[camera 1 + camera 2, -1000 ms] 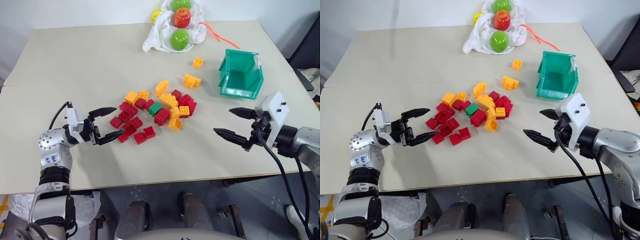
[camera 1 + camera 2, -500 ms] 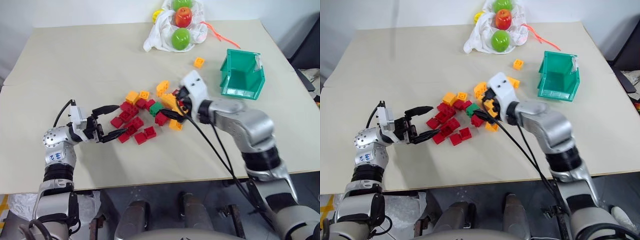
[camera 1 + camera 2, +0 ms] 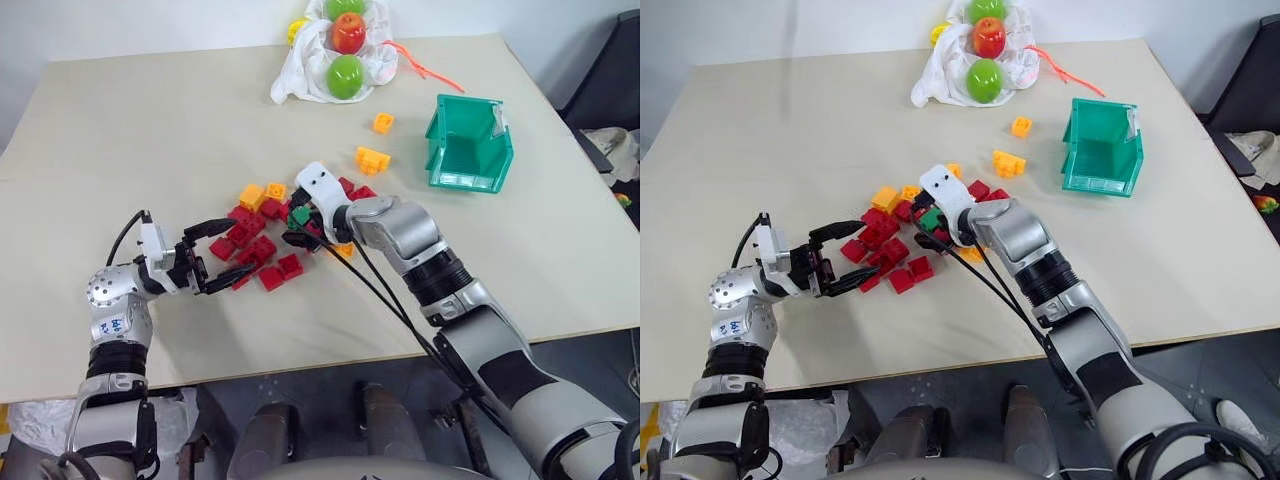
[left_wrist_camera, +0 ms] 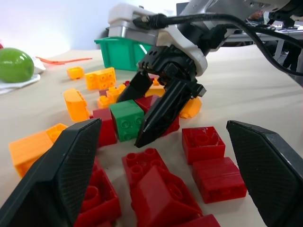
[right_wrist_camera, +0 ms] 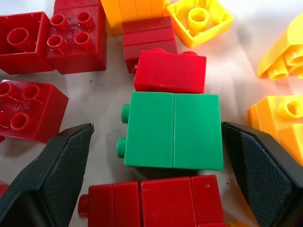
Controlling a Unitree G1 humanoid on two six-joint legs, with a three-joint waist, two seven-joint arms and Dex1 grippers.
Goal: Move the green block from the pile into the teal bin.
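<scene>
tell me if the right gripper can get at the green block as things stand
Probably yes: the right gripper hangs open over the green block, a finger on each side, though red bricks crowd against it.

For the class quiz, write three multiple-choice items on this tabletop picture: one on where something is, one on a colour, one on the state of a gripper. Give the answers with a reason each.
1. Where is the right gripper?
A. over the teal bin
B. at the pile, around the green block
C. by the fruit bag

2. What colour are most bricks nearest the left gripper?
A. red
B. blue
C. white

3. How is the right gripper set?
A. shut on the green block
B. shut on a red brick
C. open

Answers:
1 B: its fingers stand either side of the green block in the pile, far from the teal bin.
2 A: red bricks lie before its fingers.
3 C: in the right wrist view, a gap shows between the left finger and the block.
</scene>
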